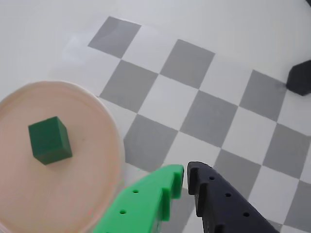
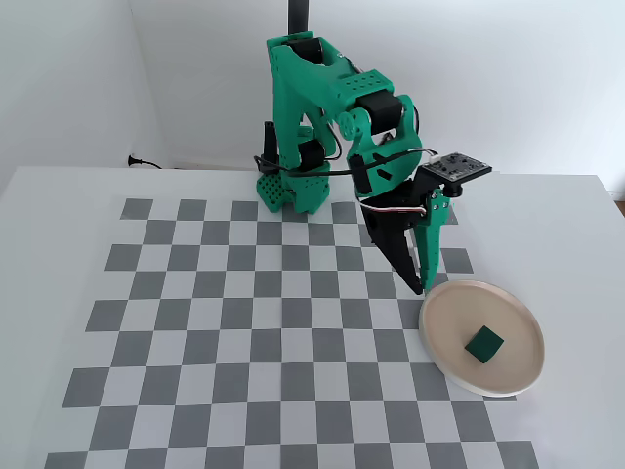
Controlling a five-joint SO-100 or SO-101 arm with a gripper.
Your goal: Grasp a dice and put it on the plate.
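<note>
On the round beige-pink plate [image 2: 513,376] with its pale rim rests the small dark green cube dice [image 2: 483,343], near the middle. Just beyond the plate's rim, over the checkered tabletop [image 2: 244,332], hangs the green-and-black hand [image 2: 422,288], fingers pressed together, empty.

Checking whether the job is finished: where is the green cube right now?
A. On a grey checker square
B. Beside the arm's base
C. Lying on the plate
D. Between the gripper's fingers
C: the cube sits on the plate, clear of the closed gripper.
</note>
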